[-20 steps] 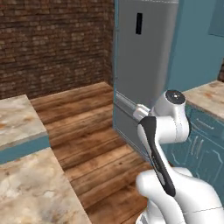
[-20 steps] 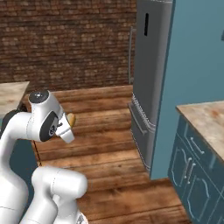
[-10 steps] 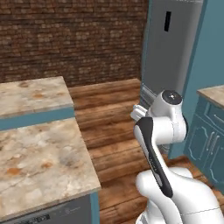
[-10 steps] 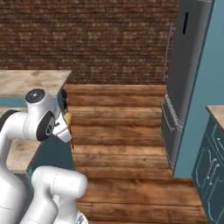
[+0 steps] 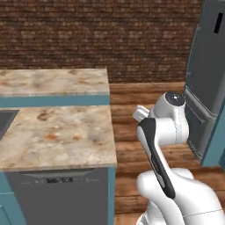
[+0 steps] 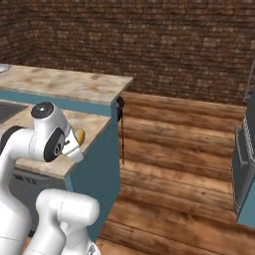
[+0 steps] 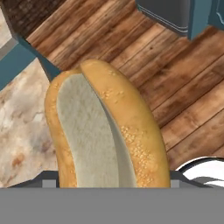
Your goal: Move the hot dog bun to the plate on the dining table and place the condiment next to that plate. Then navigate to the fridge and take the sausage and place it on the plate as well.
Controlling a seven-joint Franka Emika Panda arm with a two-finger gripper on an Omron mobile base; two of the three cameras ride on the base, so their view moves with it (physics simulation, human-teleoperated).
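Brick-walled kitchen, dining table [image 5: 57,132] tabletop alongside. Claw [image 7: 109,186] closed around hot dog bun [image 7: 105,131], carried high, probably for transport toward plate.

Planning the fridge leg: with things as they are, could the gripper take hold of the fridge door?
Probably not: the gripper is shut on the hot dog bun, and the fridge stands across open wooden floor, apart from it.

Hot dog bun [image 7: 105,131] base cut off below; fridge [image 5: 206,83] cropped, perhaps shut.
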